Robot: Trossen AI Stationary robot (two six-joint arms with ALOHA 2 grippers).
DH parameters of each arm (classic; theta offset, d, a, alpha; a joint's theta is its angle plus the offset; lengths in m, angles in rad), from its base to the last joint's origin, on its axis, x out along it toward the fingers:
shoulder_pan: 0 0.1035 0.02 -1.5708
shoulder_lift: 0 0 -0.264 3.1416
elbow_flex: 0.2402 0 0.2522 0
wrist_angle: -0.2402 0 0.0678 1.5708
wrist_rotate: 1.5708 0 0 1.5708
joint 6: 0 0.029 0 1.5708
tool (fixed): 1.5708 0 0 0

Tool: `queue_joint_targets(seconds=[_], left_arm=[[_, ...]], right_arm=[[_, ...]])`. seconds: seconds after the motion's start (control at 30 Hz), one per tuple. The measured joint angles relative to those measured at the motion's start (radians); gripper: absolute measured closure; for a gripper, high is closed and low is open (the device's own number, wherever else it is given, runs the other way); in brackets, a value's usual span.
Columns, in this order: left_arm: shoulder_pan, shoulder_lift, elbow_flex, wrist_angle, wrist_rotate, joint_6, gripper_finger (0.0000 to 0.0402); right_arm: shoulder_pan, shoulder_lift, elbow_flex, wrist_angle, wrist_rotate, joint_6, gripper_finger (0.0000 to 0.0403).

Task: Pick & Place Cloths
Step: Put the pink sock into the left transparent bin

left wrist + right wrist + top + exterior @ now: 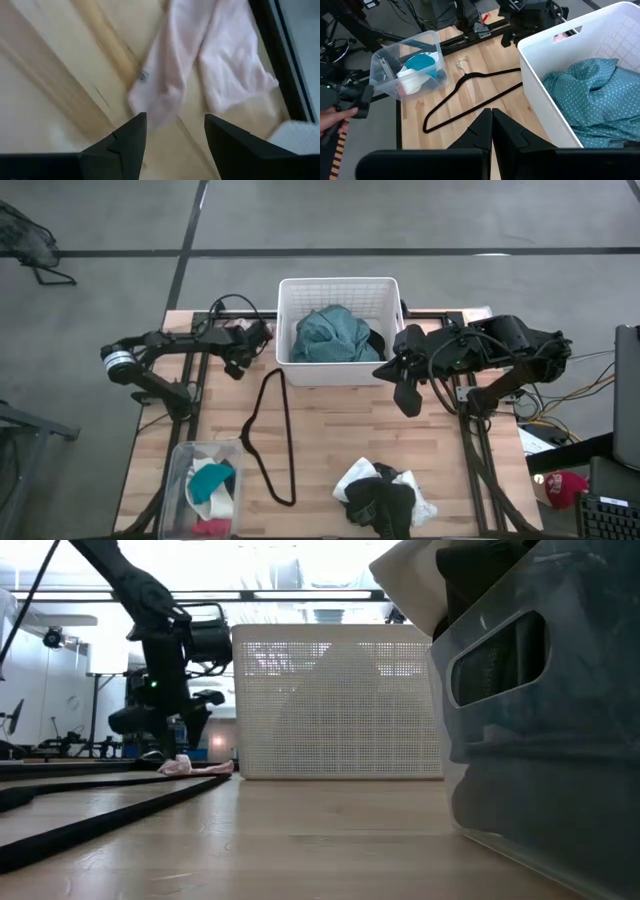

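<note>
A pale pink cloth [200, 65] lies flat at the table's far left corner, beside the white slotted basket [385, 292]; the low view shows the pink cloth [195, 767] on the wood. My left gripper [175, 135] is open just above its end, fingers pointing down, one on each side. A teal garment [330, 335] lies in the basket. A pile of white and black cloths [385, 495] rests near the table's near edge. My right gripper [408, 402] is shut and empty, right of the basket.
A black hanger [270, 435] lies on the table's middle left. A clear plastic bin [178, 480] at the near left corner holds teal, white and pink bits. A person's hand [332, 120] shows beyond the table's near edge. Bare wood lies between hanger and pile.
</note>
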Motion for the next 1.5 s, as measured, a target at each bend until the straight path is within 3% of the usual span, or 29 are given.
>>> queue_joint_targets(seconds=[0.17,0.47,0.7,1.03,1.23,1.5], left_arm=[[0.006,-0.01,-0.046,0.053,-0.088,-0.015,0.0197],[0.004,-0.005,-0.044,0.197,-0.07,-0.057,0.0197],[-0.043,-0.004,-0.04,0.147,-0.032,-0.08,0.0197],[-0.068,0.002,-0.043,-0.006,-0.062,-0.089,0.0197],[-0.063,0.003,-0.067,0.012,-0.083,-0.092,0.0197],[-0.042,0.003,-0.16,0.169,-0.079,-0.097,0.0197]], right_arm=[[0.0,0.0,0.0,-0.007,-0.006,0.0,0.0394],[-0.001,0.0,0.0,-0.02,-0.007,-0.006,0.0394],[-0.002,0.0,0.0,-0.02,-0.007,-0.016,0.0394],[-0.002,-0.001,-0.001,-0.032,-0.004,-0.037,0.0394],[-0.002,-0.001,-0.005,-0.035,-0.005,-0.029,0.0394],[-0.002,0.0,-0.02,-0.037,-0.005,-0.013,0.0394]])
